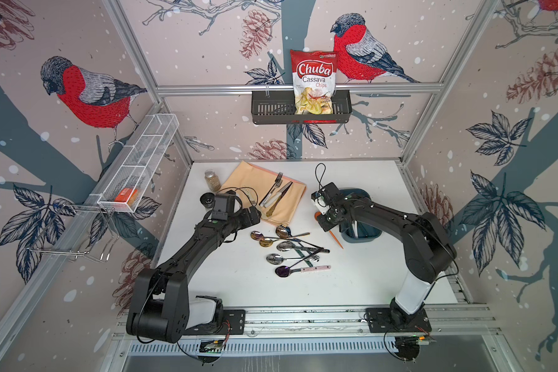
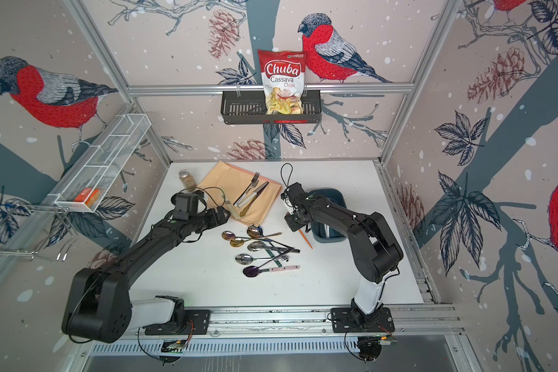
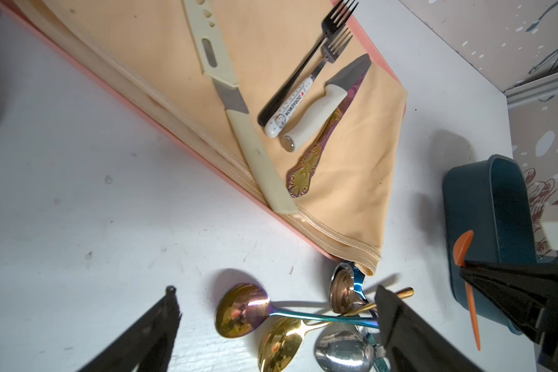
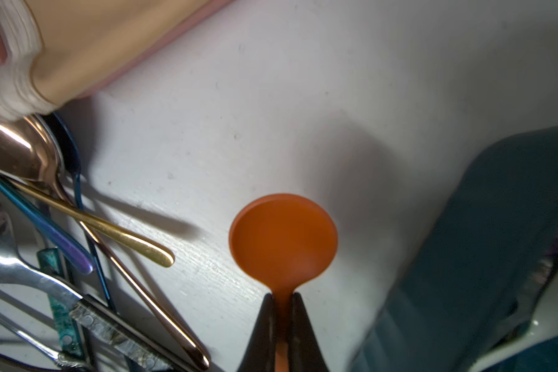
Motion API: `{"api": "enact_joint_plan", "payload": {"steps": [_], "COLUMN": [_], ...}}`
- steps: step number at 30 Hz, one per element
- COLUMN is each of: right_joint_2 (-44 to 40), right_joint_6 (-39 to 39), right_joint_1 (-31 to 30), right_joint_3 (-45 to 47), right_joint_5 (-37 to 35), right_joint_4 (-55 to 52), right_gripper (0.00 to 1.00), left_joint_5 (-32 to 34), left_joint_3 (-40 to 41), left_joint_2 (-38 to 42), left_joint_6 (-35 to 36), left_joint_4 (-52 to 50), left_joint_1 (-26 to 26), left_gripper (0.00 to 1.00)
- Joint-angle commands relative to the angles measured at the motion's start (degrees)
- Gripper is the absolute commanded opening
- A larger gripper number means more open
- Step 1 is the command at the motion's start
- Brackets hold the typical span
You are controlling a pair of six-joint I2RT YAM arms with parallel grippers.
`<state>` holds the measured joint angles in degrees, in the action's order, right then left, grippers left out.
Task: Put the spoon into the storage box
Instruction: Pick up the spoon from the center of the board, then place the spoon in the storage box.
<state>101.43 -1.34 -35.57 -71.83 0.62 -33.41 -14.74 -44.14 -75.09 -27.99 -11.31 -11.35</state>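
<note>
- Now the carrying step is in hand: the right gripper (image 4: pixel 282 298) is clamped on the neck of the orange spoon (image 4: pixel 284 238), with the bowl pointing ahead.
- The spoon hangs above the white table (image 4: pixel 271 112), just beside the blue storage box (image 4: pixel 512 209) and not yet over it.
- The left gripper (image 3: pixel 276 291) hovers above the pile of metal spoons (image 1: pixel 287 248), its jaws wide apart and empty.
- Next, I judge, the right arm must swing over the box wall, line the handle up with the long side and release low.

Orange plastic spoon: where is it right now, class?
In the right wrist view the orange plastic spoon is pinched at its neck by the right claw, between the dark teal plastic storage box and the heap of metal spoons.
</note>
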Motion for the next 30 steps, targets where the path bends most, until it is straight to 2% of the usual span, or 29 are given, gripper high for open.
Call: {"api": "enact_joint_plan", "payload": {"steps": [1,7,13,17,30], "right_joint_2": [-1.5,-3.7,-4.1,-3.7,3.0], "right_joint_6": [2.3,3.5,4.7,7.1,10.7], "right_joint_1": [2.1,9.3,16.1,20.0,21.2], "right_joint_3": [-2.6,-5.5,-3.5,-1.4,0.9], "right_joint_5": [1.8,2.8,3.0,5.6,8.9], "right_joint_4": [-2.6,-4.9,-4.9,-2.8,2.2], "right_gripper": [0.04,0.04,0.05,0.05,0.07], "left_joint_5": [2.9,5.0,6.4,6.6,7.1], "left_joint_3": [-2.0,-5.0,-8.3,-10.1,-11.0], "left_joint_2": [-1.1,-3.4,-6.4,-8.6,-10.8], "left_joint_6": [3.0,4.3,4.8,4.5,3.8], "left_joint_4": [-1.5,-2.0,-1.9,-1.8,-1.4], "left_joint_1": [-2.3,-6.4,-9.8,-11.9,-14.0], "left_gripper": [0.96,0.96,0.96,0.96,0.96]}}
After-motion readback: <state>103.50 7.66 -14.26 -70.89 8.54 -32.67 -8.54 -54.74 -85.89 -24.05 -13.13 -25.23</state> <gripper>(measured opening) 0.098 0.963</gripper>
